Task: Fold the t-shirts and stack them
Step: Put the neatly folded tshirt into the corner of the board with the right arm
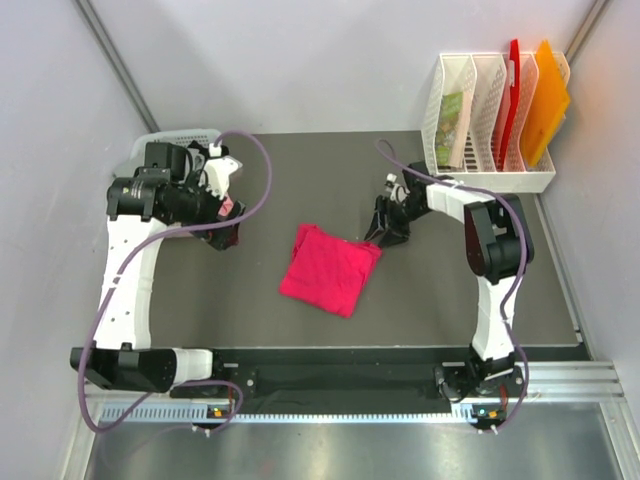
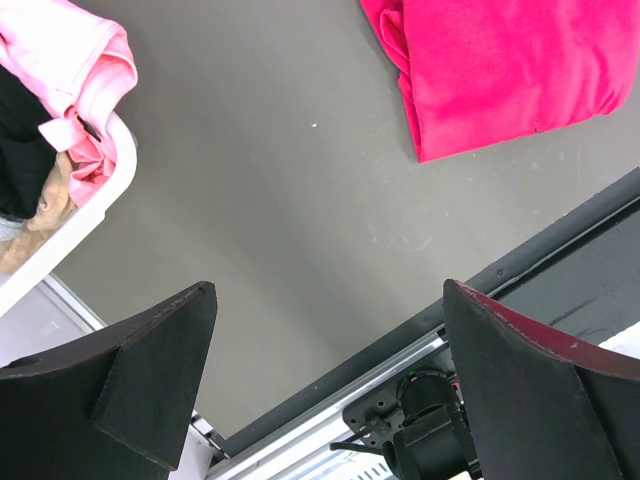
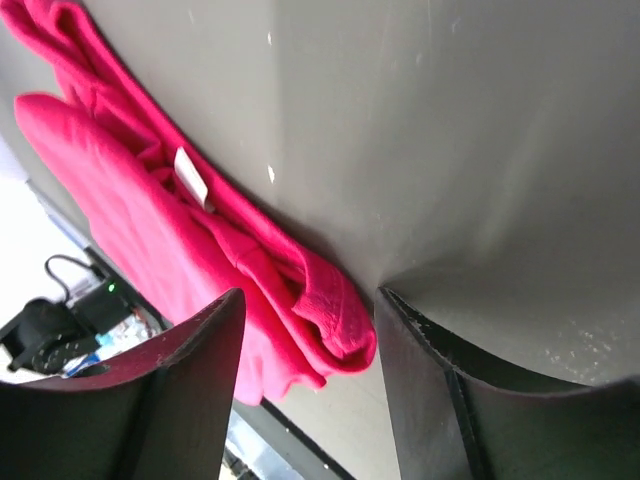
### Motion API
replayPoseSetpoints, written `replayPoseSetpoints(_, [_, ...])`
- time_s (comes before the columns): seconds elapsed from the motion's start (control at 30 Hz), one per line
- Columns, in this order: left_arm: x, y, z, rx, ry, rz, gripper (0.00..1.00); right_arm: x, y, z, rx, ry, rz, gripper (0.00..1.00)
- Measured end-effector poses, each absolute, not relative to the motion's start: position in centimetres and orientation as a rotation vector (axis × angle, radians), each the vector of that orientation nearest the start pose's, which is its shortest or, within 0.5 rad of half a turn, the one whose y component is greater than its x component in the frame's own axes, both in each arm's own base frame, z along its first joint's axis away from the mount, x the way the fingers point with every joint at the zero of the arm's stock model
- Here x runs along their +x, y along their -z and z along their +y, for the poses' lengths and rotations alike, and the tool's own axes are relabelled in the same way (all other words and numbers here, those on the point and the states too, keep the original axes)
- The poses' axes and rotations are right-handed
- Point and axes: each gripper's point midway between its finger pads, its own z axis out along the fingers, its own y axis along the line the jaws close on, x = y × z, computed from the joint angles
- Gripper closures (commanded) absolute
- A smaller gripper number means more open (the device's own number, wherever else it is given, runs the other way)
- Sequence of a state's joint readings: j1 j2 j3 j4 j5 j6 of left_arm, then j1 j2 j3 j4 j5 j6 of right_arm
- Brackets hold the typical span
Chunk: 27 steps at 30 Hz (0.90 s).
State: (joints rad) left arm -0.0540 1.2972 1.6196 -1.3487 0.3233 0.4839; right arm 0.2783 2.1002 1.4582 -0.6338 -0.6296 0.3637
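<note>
A crimson-red t-shirt [image 1: 330, 270] lies folded into a rough square in the middle of the dark table. My right gripper [image 1: 386, 232] is low at its far right corner. In the right wrist view the folded corner of the red t-shirt [image 3: 330, 310] sits between the fingers of my right gripper [image 3: 310, 295], which is open with a gap on the right side. My left gripper [image 1: 225, 228] hangs open over bare table to the left, and nothing is between its fingers [image 2: 328, 290]. The red t-shirt [image 2: 500, 70] lies to the right of them. A light pink t-shirt [image 2: 80, 60] and a black one [image 2: 20, 140] fill the basket.
The white mesh basket [image 1: 180, 135] stands at the far left corner, its rim [image 2: 120, 170] close to my left gripper. A white file rack [image 1: 490, 170] at the far right holds a red folder [image 1: 512, 90] and an orange one [image 1: 548, 100]. A black rail [image 1: 350, 355] runs along the near edge.
</note>
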Motion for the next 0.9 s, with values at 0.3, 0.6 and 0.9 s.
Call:
replayPoseSetpoints(0.3, [26.6, -26.6, -5.2, 0.798, 0.264, 2.442, 0.01, 33.9, -3.4, 23.6, -0.050, -1.278, 2.849, 0.46])
replayPoseSetpoints(0.6, [27.2, -26.1, -5.1, 0.818, 0.268, 2.456, 0.01, 28.8, -3.3, 28.3, -0.206, -1.477, 2.901, 0.48])
replayPoseSetpoints(0.9, [27.3, -26.1, -5.1, 0.842, 0.260, 2.447, 0.01, 27.1, -2.1, 29.7, -0.227, -1.443, 2.967, 1.00])
